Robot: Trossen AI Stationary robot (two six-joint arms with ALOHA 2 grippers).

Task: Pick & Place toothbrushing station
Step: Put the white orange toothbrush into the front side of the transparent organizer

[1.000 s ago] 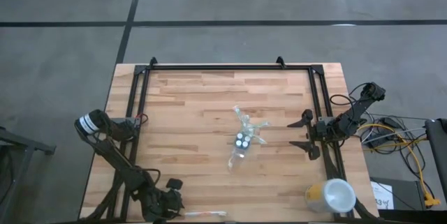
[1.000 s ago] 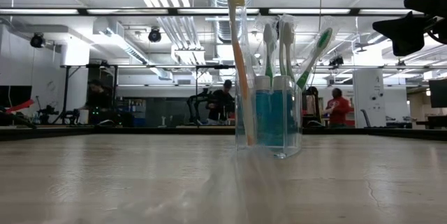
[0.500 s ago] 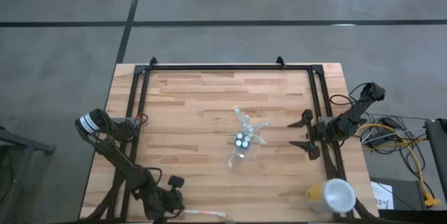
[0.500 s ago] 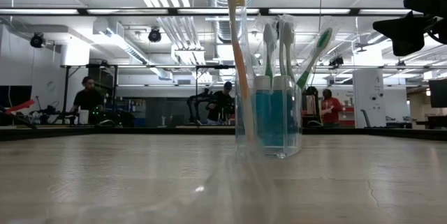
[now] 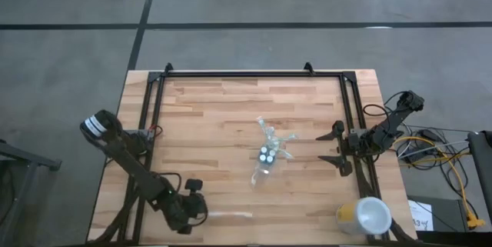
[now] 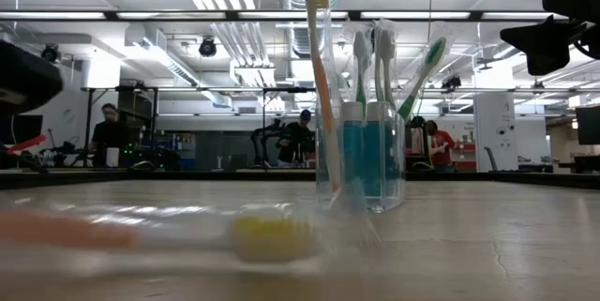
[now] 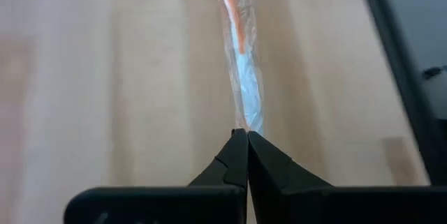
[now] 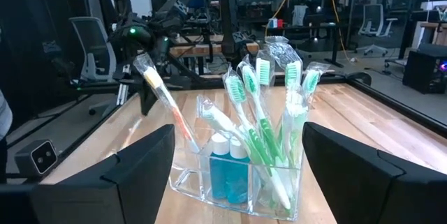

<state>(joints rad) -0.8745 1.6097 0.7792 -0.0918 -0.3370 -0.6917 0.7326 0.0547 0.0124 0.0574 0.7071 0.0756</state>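
A clear plastic cup (image 5: 267,155) stands mid-table with several white-and-green toothbrushes (image 8: 262,105) and blue tubes with white caps (image 8: 227,172) in it. One film-wrapped toothbrush (image 5: 228,216) with an orange handle lies out toward the table's right from my left gripper (image 5: 201,215), which is shut on it at the near left. The low view shows it blurred, close up (image 6: 272,237). My right gripper (image 5: 335,147) waits open at the table's right side, facing the cup. My left gripper pinches the wrapped toothbrush by its left end (image 7: 244,121) between the free ends of its two fingers. The fingers slant down from the table's left and lie along the toothbrush. It stretches straight away from them; whether it is clear of the table I cannot tell.
A yellow cup with a white top (image 5: 365,216) stands at the near right corner. A black frame rail (image 5: 254,74) runs round the table's far, left and right sides. Bare wood lies between the held toothbrush and the clear cup.
My left gripper has moved away from the table's near edge and slightly up, taking the wrapped toothbrush with it. The toothbrush has come off the near edge into the low view, still pointing toward the table's right.
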